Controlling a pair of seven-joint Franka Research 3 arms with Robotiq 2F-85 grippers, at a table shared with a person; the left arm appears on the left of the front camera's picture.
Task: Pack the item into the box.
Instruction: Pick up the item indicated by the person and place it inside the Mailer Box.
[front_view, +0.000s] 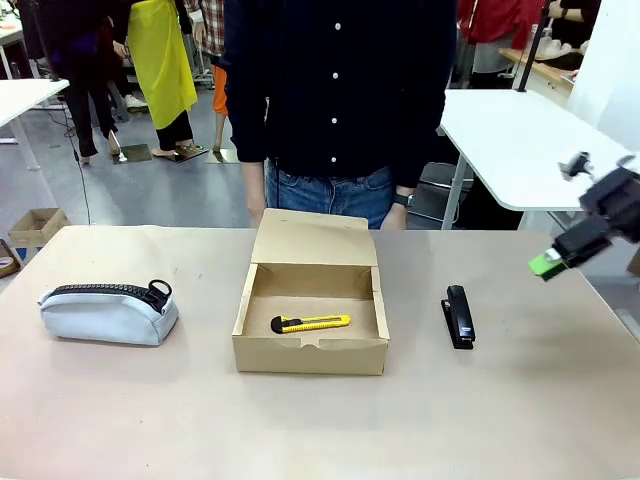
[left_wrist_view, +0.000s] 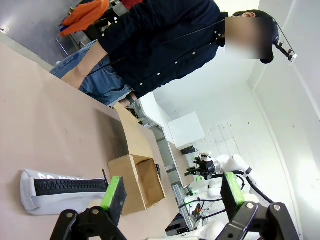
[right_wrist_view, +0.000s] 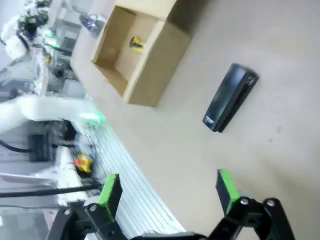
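One yellow knife (front_view: 311, 323) inside box (front_view: 310, 355), right claw (right_wrist_view: 167, 187) — spread wide, empty.

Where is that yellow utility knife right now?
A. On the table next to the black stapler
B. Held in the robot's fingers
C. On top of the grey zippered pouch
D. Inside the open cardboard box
D: the yellow utility knife lies flat on the floor of the cardboard box, whose lid flap stands open at the back.
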